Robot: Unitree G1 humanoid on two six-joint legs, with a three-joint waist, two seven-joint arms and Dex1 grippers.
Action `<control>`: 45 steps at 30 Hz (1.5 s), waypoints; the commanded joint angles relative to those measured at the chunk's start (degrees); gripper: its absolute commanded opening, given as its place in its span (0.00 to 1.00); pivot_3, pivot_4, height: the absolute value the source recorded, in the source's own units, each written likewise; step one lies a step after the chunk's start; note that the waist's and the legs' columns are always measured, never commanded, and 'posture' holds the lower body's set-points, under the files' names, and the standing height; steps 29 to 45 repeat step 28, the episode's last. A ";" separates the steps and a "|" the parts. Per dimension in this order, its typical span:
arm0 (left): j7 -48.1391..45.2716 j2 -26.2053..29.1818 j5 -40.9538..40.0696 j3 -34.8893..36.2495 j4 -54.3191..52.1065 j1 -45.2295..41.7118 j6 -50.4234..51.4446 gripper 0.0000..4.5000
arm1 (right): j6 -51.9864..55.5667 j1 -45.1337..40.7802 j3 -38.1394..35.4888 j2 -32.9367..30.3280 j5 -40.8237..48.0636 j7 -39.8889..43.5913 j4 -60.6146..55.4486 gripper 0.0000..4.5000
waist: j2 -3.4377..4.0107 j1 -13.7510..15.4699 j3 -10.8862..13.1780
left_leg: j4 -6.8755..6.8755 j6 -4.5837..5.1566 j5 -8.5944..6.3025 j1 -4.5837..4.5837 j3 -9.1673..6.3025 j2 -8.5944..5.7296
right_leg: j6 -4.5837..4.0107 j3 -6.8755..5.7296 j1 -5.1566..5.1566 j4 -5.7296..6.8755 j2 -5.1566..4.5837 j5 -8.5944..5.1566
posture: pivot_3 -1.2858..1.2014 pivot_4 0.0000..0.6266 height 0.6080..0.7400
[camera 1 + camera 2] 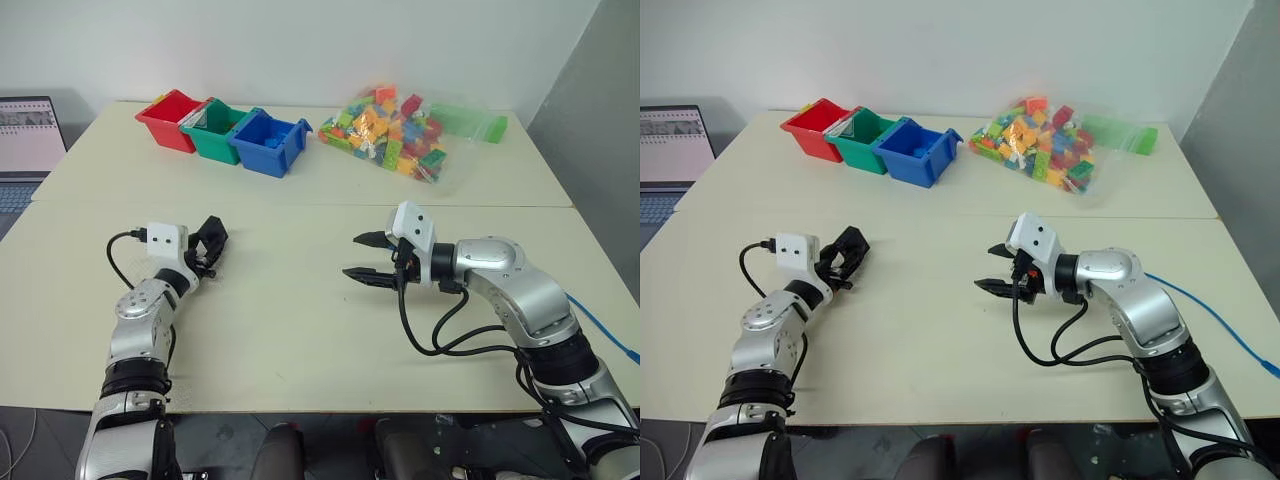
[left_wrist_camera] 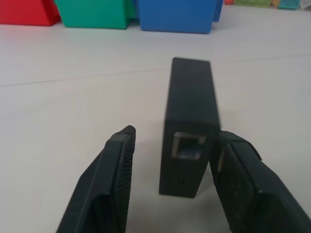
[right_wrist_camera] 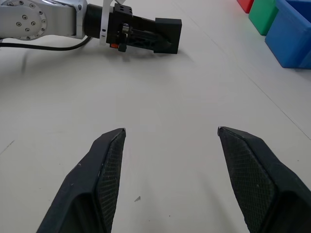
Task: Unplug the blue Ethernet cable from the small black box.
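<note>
The small black box [image 2: 190, 104] stands on its narrow edge on the table between the fingers of my left gripper [image 1: 211, 241]. Its port faces the wrist camera and has nothing in it. The left gripper is open: one finger [image 2: 112, 179] stands clear of the box, the other is close beside it. My right gripper [image 1: 353, 256] hovers open over the middle of the table with nothing between its fingers, pointing towards the left gripper. The blue Ethernet cable [image 1: 1212, 312] trails behind my right arm off the table's right edge, with its plug hidden.
Red [image 1: 166, 120], green [image 1: 218, 130] and blue [image 1: 269, 142] bins stand in a row at the back left. A clear bag of coloured bricks [image 1: 395, 135] lies at the back right. A laptop [image 1: 25, 140] sits off the left edge. Black cables [image 1: 440, 335] loop under my right arm.
</note>
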 commanded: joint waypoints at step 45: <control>-18.41 25.25 -14.73 13.75 -41.95 21.12 31.74 0.93 | -9.17 1.97 -13.82 -11.68 4.72 9.18 10.34 0.71 | -0.03 -0.08 0.04 | -0.06 0.01 -0.01 0.12 0.08 0.04 | 0.01 0.08 0.02 -0.03 0.01 -0.01 | 0.52 0.24 1.00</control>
